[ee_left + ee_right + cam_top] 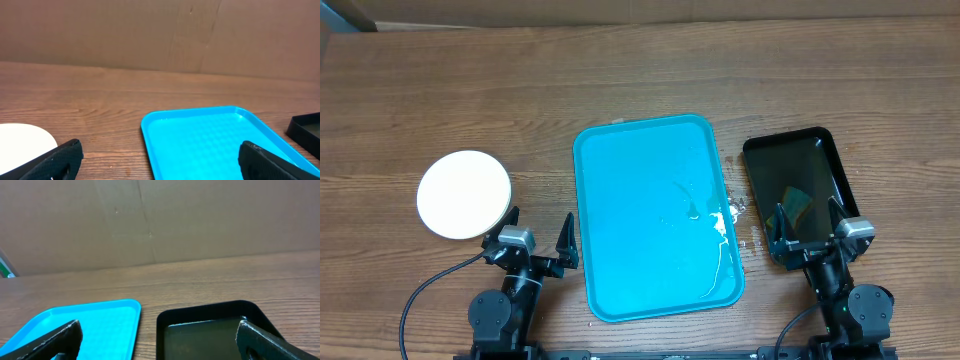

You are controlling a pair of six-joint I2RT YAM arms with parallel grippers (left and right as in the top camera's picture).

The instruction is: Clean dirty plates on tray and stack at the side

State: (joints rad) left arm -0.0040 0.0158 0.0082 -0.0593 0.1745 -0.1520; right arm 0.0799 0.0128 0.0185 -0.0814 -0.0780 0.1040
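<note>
The blue tray [640,170] lies in the middle of the table with no plates on it, only wet streaks near its right side. A white round plate [464,194], seemingly a stack, sits on the table to the left of the tray; its edge shows in the left wrist view [22,140]. My left gripper [538,238] is open and empty near the front edge, between the plate and the tray [210,135]. My right gripper [807,228] is open and empty over the front of the black tray [820,150].
The black glossy tray [210,325] stands right of the blue tray [100,320] and holds a yellow-green sponge [793,203]. Small white droplets lie on the wood between the two trays. A cardboard wall runs along the far side.
</note>
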